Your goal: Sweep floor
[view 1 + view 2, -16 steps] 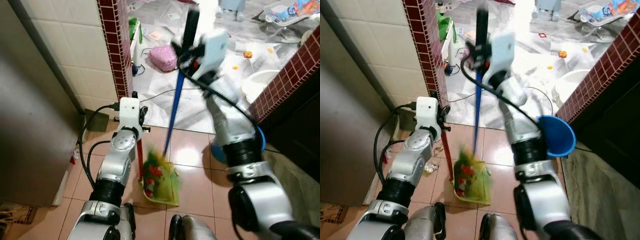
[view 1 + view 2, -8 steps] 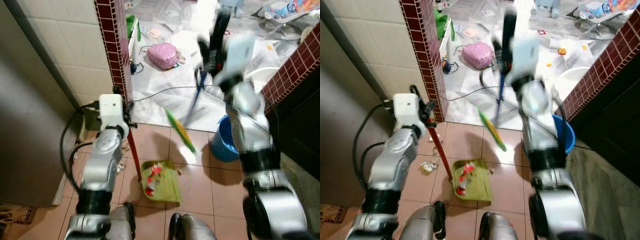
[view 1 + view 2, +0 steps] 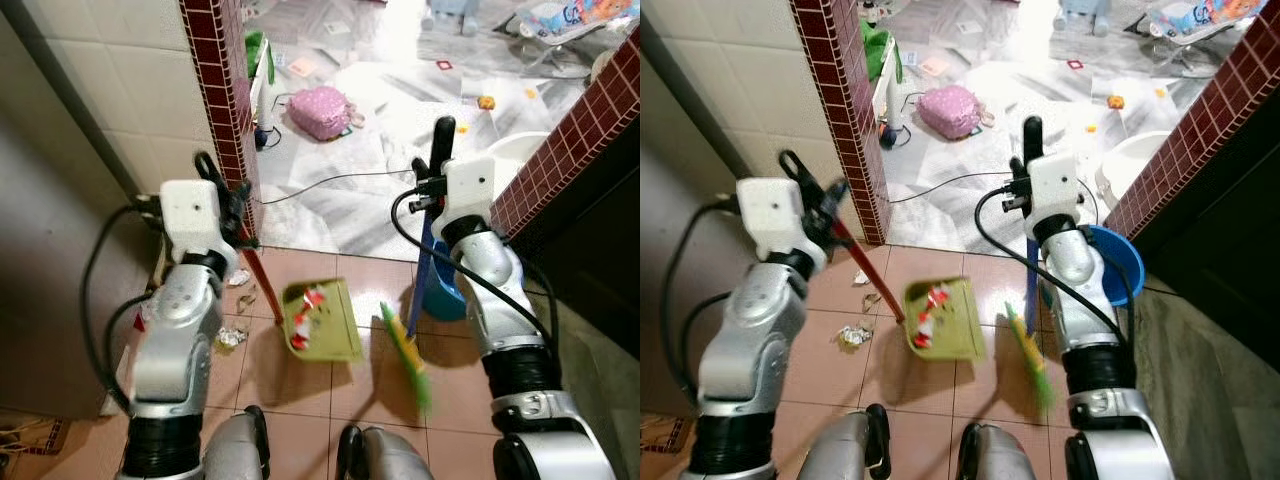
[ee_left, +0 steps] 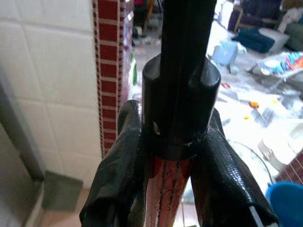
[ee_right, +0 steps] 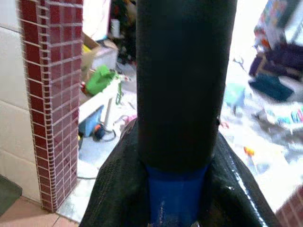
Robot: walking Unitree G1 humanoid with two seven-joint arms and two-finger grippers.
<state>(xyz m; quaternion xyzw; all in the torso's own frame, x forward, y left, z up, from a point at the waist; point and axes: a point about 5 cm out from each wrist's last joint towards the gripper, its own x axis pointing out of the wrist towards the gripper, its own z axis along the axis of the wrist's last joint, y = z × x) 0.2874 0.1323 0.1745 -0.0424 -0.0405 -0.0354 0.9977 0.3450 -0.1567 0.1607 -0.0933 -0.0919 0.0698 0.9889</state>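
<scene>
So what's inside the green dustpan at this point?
The green dustpan, held by the left gripper through its red handle, carries red and white scraps near its back wall. Whatever lies beneath them is covered.

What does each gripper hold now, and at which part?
Left gripper holds the red dustpan handle near its black top; right gripper holds the blue broom handle below its black grip.

— Where does the dustpan (image 3: 322,320) sit?
— Ahead of the robot's feet, between both arms; scraps lie in it. The broom (image 3: 408,352) head is just to its right.
— And the bucket (image 3: 1118,262)?
— Right, behind the right arm. Crumpled litter (image 3: 232,336) lies left, near the wall (image 3: 222,95).
</scene>
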